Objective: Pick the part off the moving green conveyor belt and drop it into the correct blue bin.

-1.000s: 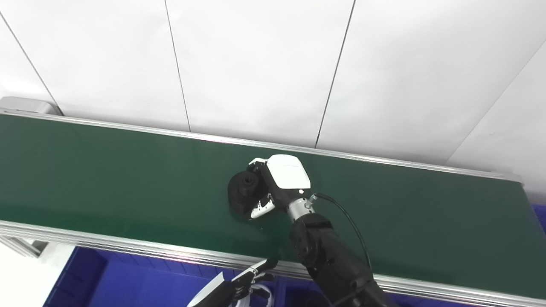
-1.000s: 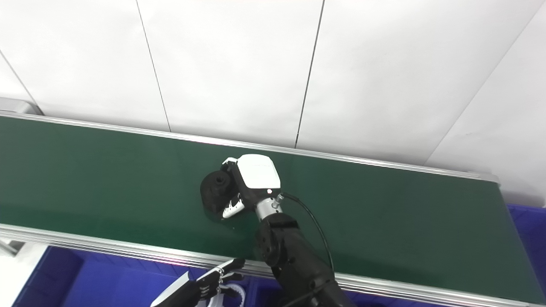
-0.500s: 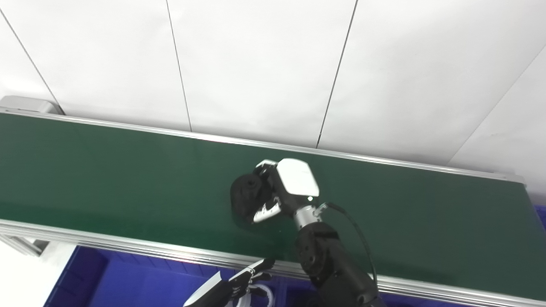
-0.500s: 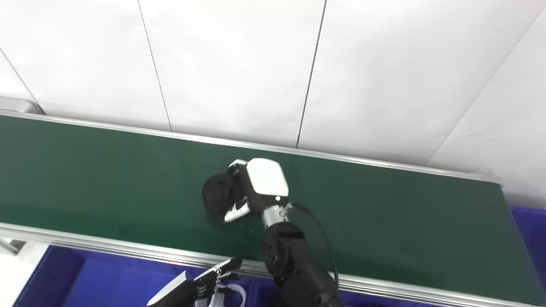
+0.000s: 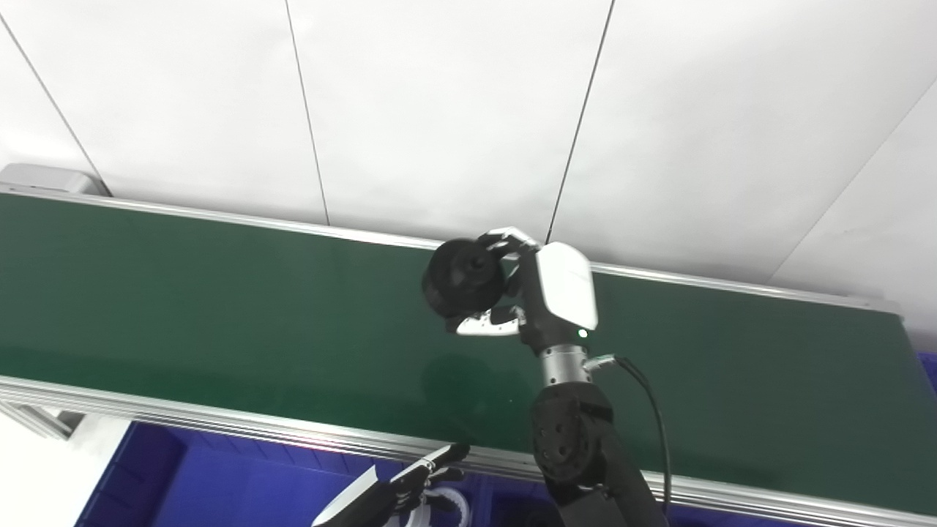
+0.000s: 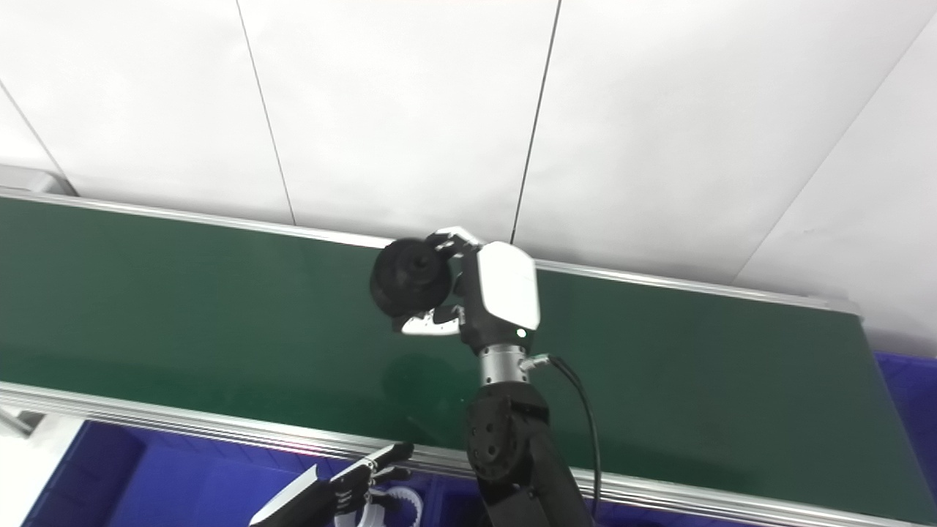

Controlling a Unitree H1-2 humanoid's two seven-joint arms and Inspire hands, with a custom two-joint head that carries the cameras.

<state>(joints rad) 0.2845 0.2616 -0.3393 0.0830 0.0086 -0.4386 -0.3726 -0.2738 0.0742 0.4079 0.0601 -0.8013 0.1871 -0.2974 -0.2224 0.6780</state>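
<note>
1. Green conveyor belt (image 5: 183, 307) across the whole width, slanting down toward the right, edged by aluminium rails (image 5: 219, 428) on the near and far sides.
2. White panelled wall (image 5: 439, 110) behind the belt, crossed by thin dark seams.
3. Blue bins (image 5: 219, 483) below the near rail at the bottom edge, with another sliver of blue at the far right (image 6: 904, 395); dividers between compartments hard to make out.
4. Right arm (image 5: 578, 454), black and jointed, up from the bottom edge over the belt, with a black cable (image 5: 655, 417) looping off the silver wrist.
5. Right hand (image 5: 545, 293), white-backed, raised above the belt, fingers (image 5: 505, 236) curled over the top of the part and thumb (image 5: 487, 327) pressed beneath, pinching it.
6. Black round part (image 5: 463, 277), disc-like with a raised hub in its middle, held clear of the belt surface, face tilted toward the camera, at the left of the hand.
7. Faint dark shadow (image 5: 454, 373) on the belt below the lifted part.
8. Left hand (image 5: 417, 484) low at the bottom edge, in front of the near rail over the blue bins, fingers loosely apart, holding nothing.
</note>
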